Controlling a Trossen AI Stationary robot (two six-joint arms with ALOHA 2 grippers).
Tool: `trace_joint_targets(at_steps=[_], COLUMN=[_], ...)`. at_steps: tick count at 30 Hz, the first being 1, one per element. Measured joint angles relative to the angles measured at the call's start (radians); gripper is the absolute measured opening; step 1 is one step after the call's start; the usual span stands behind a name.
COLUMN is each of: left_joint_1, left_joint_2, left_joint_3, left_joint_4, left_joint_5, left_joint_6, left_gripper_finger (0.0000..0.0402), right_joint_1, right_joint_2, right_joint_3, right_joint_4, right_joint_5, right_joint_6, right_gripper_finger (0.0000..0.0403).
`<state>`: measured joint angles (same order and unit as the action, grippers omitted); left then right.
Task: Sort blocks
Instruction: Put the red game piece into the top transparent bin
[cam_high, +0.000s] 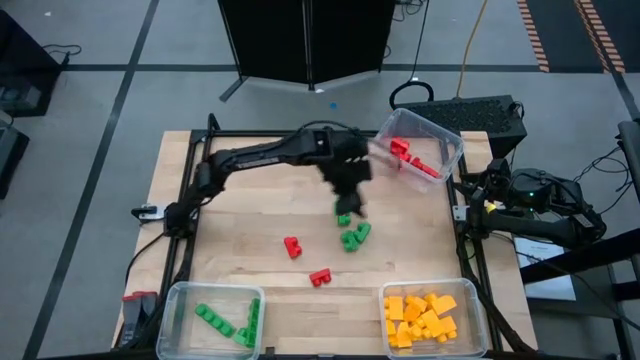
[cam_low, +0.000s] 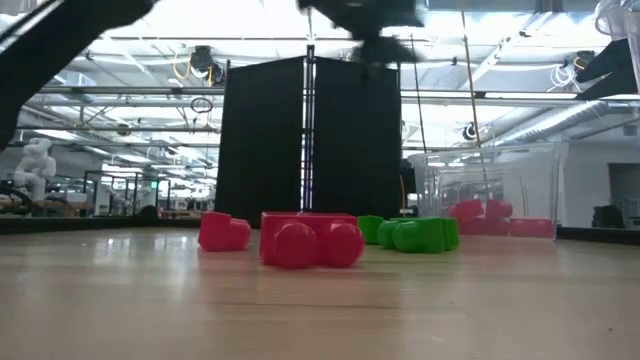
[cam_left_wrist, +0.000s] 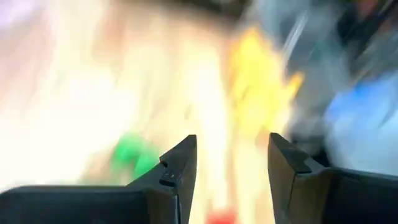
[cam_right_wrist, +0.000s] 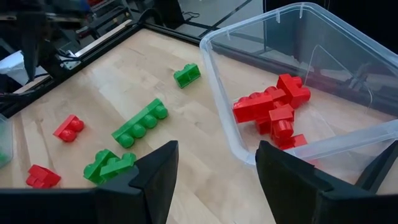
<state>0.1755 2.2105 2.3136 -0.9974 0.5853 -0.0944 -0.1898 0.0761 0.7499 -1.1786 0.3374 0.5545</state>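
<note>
While the left end effector sweeps above the wooden counter, its fingers parted and, as far as we can tell through the blur, empty, we judge a red brick just delivered to the clear plastic bin of red bricks. Next comes another pick: small green studded bricks lie just below it, two red studded bricks farther off. The right end effector waits, released, beside the red bin.
</note>
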Motion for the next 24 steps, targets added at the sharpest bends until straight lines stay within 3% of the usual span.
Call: trace_joint_targets(at_steps=[5, 10, 17, 20, 24], left_joint_1=[-0.045, -0.103, -0.178, -0.199, -0.214], left_joint_2=[-0.056, -0.083, -0.129, -0.179, -0.283], left_joint_3=[0.001, 0.0, -0.129, -0.255, -0.481], left_joint_4=[-0.417, -0.547, -0.549, -0.523, -0.371], left_joint_5=[-0.249, -0.274, -0.276, -0.285, -0.349], left_joint_6=[0.239, 0.358, 0.427, 0.441, 0.444], left_gripper_finger=[0.0121, 0.0121, 0.0121, 0.0121, 0.0121], right_joint_1=[0.0, 0.0, 0.0, 0.0, 0.0], right_joint_2=[0.0, 0.0, 0.0, 0.0, 0.0], right_joint_3=[0.0, 0.0, 0.0, 0.0, 0.0], right_joint_4=[0.0, 0.0, 0.0, 0.0, 0.0], right_joint_5=[-0.001, 0.0, -0.004, -0.004, -0.004], right_joint_6=[-0.015, -0.016, 0.007, 0.01, 0.01], right_gripper_finger=[0.0208, 0.0208, 0.0208, 0.0208, 0.0208])
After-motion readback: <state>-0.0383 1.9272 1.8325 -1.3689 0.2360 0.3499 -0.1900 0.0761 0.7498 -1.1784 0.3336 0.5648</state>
